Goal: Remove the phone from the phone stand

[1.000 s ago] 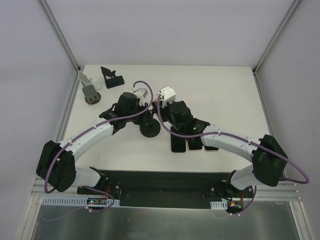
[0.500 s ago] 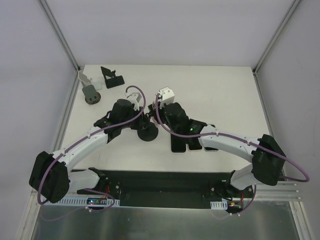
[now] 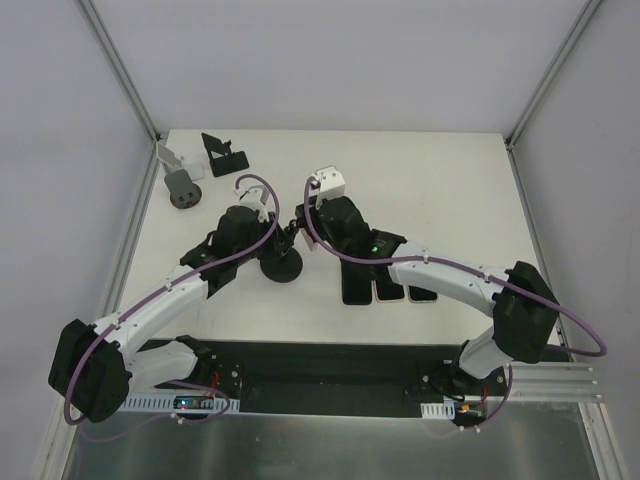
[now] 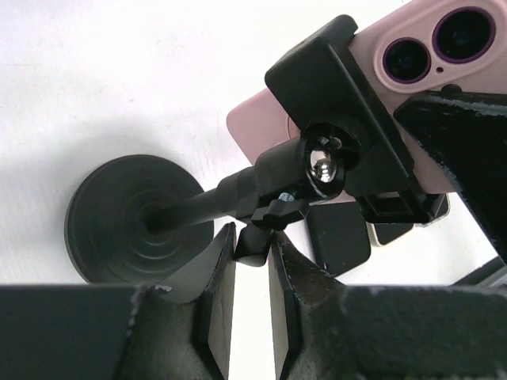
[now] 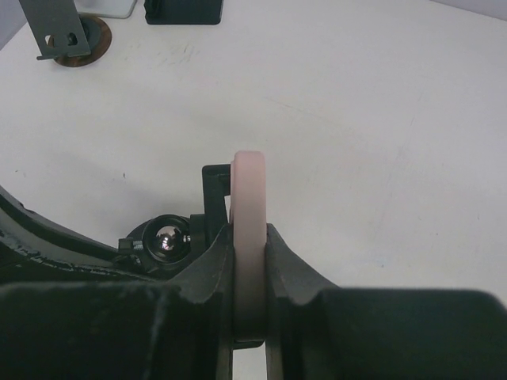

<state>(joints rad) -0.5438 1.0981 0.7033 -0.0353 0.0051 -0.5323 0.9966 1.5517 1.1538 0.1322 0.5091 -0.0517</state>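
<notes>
A pink phone sits in the black clamp of the phone stand, whose round base rests on the white table. My left gripper is shut on the small black knob under the stand's ball joint. In the right wrist view the phone stands edge-on, and my right gripper is shut on that edge, beside the clamp. From above, the left gripper and right gripper meet over the stand base.
Three dark phones lie flat side by side under the right arm. Two other stands, a grey one and a black one, are at the back left. Frame posts mark the table's back corners.
The stand's base has slid a little to the left, and the left gripper has gone left with it. The left arm's elbow has dropped toward the near left. Both grips are unchanged.
</notes>
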